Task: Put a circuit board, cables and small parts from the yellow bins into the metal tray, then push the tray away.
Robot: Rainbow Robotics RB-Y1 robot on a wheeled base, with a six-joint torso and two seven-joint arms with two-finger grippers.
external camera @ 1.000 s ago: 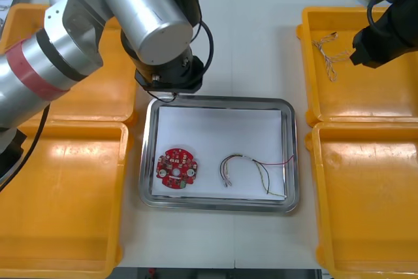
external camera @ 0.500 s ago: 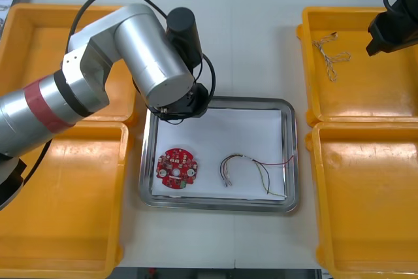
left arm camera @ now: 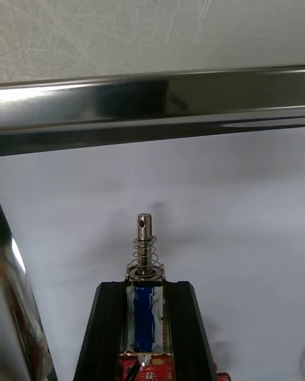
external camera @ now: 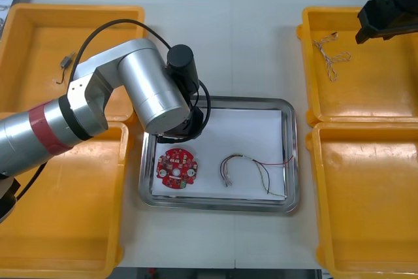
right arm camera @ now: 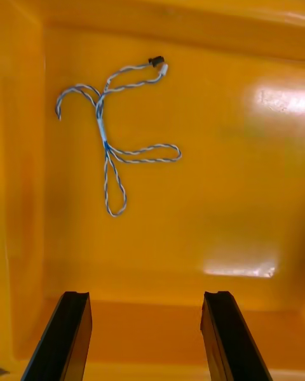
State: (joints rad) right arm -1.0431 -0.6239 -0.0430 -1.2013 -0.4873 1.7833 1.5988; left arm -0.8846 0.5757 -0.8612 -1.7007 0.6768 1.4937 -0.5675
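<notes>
Clamping a small metal part (left arm camera: 145,241) over the tray (left arm camera: 152,101), left pincer (left arm camera: 146,287); right pincer (right arm camera: 146,300) apart above cable (right arm camera: 105,143).

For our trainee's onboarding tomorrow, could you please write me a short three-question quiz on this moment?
1. True or false: the left gripper is shut on a small metal part above the metal tray.
2. What lies in the tray? A) a circuit board and a red and yellow cable; B) two circuit boards; C) one black cable.
3. What lies in the yellow bin under the open right gripper?
Key: 1 true; 2 A; 3 the twisted blue and white cable.
</notes>
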